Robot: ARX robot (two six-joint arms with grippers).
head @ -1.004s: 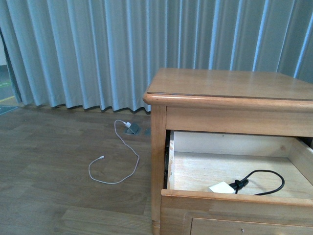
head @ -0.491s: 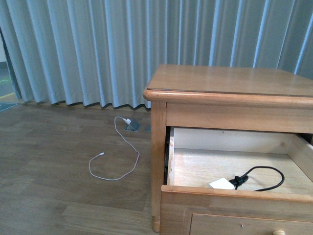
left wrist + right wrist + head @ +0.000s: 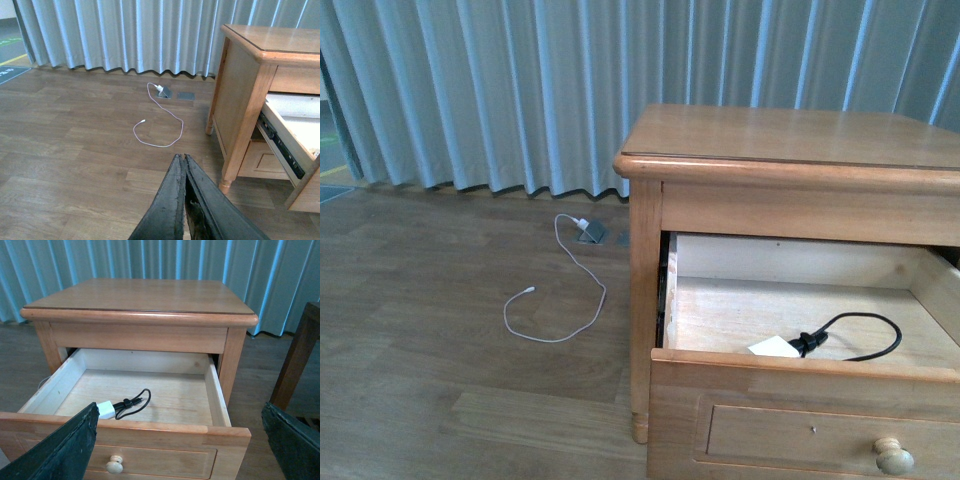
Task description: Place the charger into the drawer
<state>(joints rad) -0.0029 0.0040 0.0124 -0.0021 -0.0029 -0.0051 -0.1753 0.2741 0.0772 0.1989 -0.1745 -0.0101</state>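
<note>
The charger [image 3: 776, 347], a small white brick with a looped black cable [image 3: 855, 335], lies on the pale floor of the drawer [image 3: 800, 385], near its front edge. The same charger [image 3: 105, 409] rests inside the pulled-out drawer [image 3: 150, 435] in the right wrist view, above the round pale knob [image 3: 114, 465]. My right gripper [image 3: 180, 437] is open wide, its fingers [image 3: 55, 452] on either side of the drawer front and apart from the charger. Out over the wood floor, my left gripper [image 3: 182, 157] is shut with nothing in it. Neither gripper appears in the front view.
The drawer belongs to a wooden nightstand [image 3: 790, 140] before pale blue curtains [image 3: 520, 90]. A thin white cable [image 3: 565, 310] with a small plug lies coiled on the floor to its left. A dark wooden furniture leg [image 3: 295, 360] stands right of the nightstand.
The front view has shifted so the nightstand sits higher in frame; the drawer front and its knob now show. The charger has stayed in place in the drawer.
</note>
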